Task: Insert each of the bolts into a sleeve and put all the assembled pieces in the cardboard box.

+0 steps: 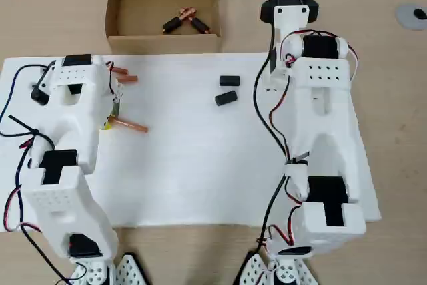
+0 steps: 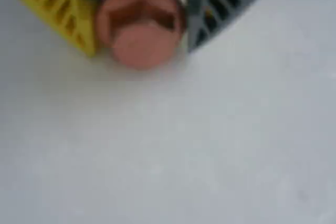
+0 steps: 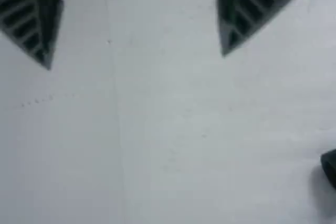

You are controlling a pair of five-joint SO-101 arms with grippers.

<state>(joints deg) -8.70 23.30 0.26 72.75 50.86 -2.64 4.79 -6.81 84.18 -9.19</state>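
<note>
Bolt (image 2: 140, 30) is pinched in your left claw (image 2: 140, 50) by the head. The yellow finger is on one side and the grey one on the other, both snug against the flange, and the whole lot is right down at the white mat (image 1: 200, 185). My guess is you grabbed the head end so the shank sticks out free, which is what you want for sliding it into a sleeve. Two spare bolts (image 1: 123, 75) lie just past that claw on the box side, close enough to grab without a long reach.

Your right claw (image 3: 136, 59) is spread wide with nothing in it, low over bare mat. A sleeve (image 3: 329, 169) pokes in just off to one side of it. From above, the pair of sleeves (image 1: 225, 98) sits between your two claws, much nearer the right one, so I'd say that claw is open and waiting to pick one up and hold it for the bolt.

The cardboard box (image 1: 113, 11) is on the counter (image 1: 400, 98) beyond both claws and already has two finished pieces (image 1: 185, 21) in it. I'd call that roughly the halfway mark.
</note>
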